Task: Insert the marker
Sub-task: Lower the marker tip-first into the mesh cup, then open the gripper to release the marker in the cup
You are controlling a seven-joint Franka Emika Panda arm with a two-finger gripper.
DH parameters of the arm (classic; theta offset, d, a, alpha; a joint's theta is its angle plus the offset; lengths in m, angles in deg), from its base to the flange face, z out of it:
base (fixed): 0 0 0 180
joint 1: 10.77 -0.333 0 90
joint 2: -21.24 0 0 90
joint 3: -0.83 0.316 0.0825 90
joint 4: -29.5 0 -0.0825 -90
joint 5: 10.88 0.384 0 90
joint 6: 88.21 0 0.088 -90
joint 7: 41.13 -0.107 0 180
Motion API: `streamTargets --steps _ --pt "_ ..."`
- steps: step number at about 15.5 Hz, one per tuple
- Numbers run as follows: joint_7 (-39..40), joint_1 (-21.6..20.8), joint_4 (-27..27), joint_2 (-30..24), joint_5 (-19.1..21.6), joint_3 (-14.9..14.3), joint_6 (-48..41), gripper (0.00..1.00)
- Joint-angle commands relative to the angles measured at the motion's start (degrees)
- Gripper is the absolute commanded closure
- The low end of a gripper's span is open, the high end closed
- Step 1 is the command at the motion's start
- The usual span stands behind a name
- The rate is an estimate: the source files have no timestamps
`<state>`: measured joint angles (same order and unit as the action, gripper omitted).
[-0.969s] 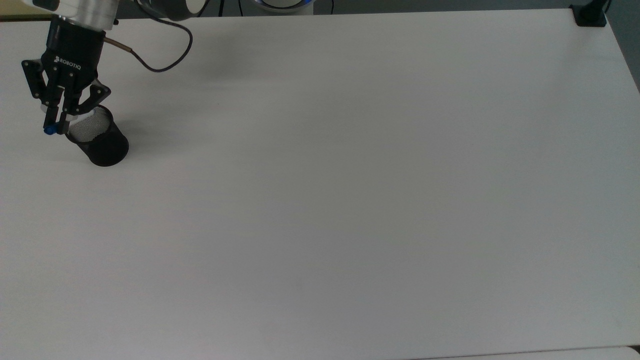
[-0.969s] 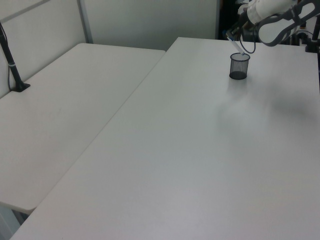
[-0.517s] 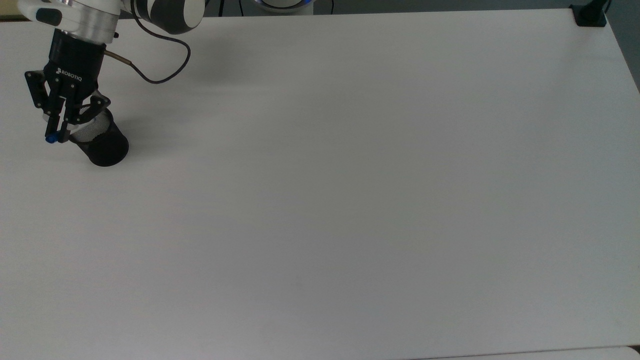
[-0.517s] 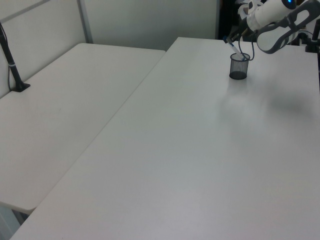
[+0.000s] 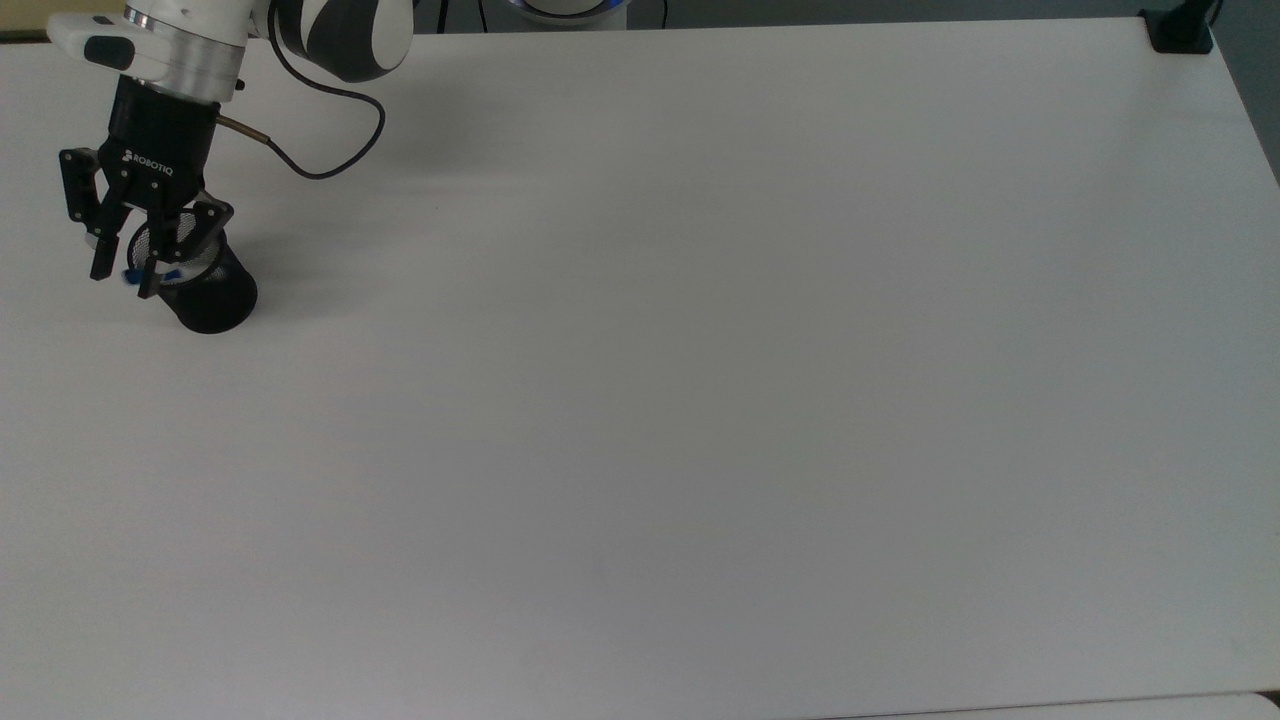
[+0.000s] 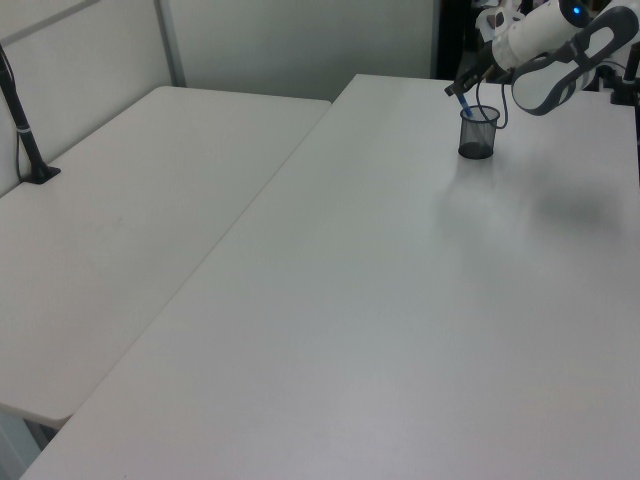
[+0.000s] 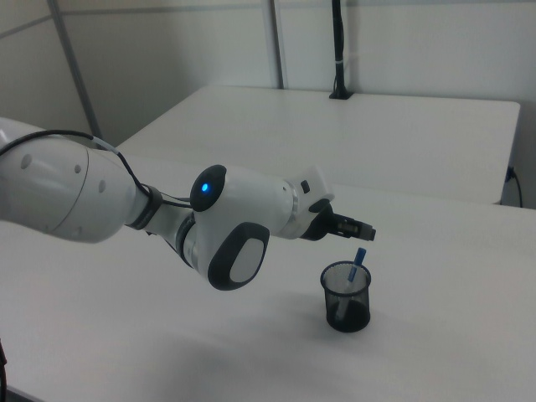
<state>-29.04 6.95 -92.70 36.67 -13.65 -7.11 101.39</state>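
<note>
The white surface [image 5: 700, 400] spreads below the pincer [image 5: 124, 282]. A black mesh cup [image 7: 346, 297] stands just beneath the pincer, whose fingers are spread apart, holding nothing. The marker [image 7: 356, 266] leans inside the cup, blue end up.

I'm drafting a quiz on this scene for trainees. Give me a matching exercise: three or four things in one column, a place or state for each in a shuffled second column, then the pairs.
Things:
1. marker
2. cup
3. pincer
4. cable

Places or states:
A. open, fingers apart just above the cup's rim
B. looping over the table from the wrist
C. leaning inside the cup, blue end sticking up past the rim
D. upright on the table near the top view's upper left corner

Pairs: 1-C, 2-D, 3-A, 4-B
</note>
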Motion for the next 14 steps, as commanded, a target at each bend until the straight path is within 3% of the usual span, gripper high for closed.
streamTargets --steps 1,3,5,10,14 --pt "-0.7 -0.2 -1.5 -1.8 1.1 -0.1 0.8 0.33" --pt "-2.4 -0.3 -1.2 -2.5 1.1 -0.1 0.5 0.21" --pt "-4.3 -0.5 -1.1 -4.3 1.2 -0.1 -1.6 0.01" --pt "-7.2 -1.5 1.5 -11.8 1.2 1.1 -17.9 0.00" --pt "-11.4 -4.5 10.1 -16.8 1.1 2.8 -44.6 0.00"
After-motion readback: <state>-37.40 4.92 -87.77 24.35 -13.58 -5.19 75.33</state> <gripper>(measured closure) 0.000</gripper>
